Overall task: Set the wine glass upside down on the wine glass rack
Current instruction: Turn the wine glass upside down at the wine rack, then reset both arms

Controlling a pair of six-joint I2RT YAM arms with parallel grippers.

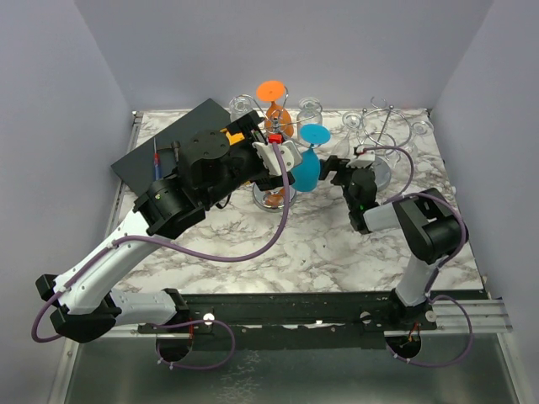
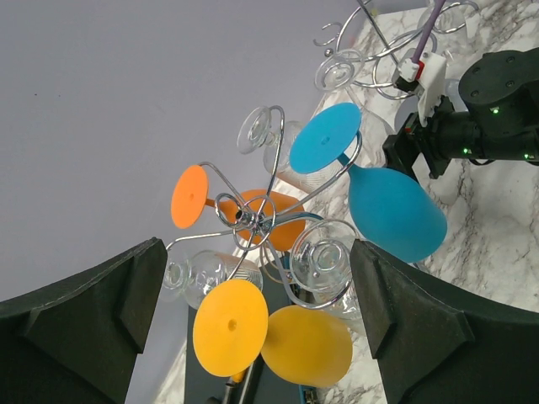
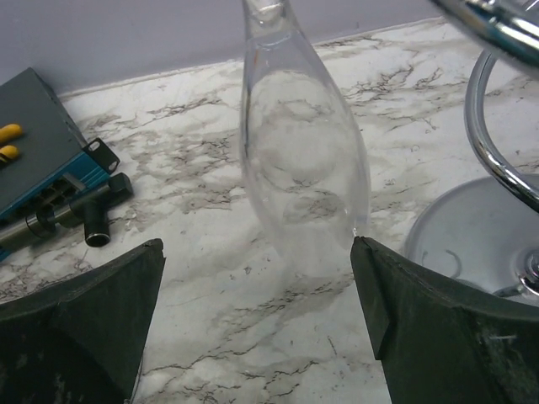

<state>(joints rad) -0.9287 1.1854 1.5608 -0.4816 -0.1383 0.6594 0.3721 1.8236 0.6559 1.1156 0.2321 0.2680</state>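
Wine glass (image 3: 303, 168) hangs inverted in front of the wide-open right tool (image 3: 257, 246).

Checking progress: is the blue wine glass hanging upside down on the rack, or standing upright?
Upside down: the blue wine glass hangs with its round foot on top, caught above a wire loop of the rack, and its bowl below.

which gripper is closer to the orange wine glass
Left. The left gripper is just on the near side of the orange wine glass; the right gripper is farther, past the blue glass.
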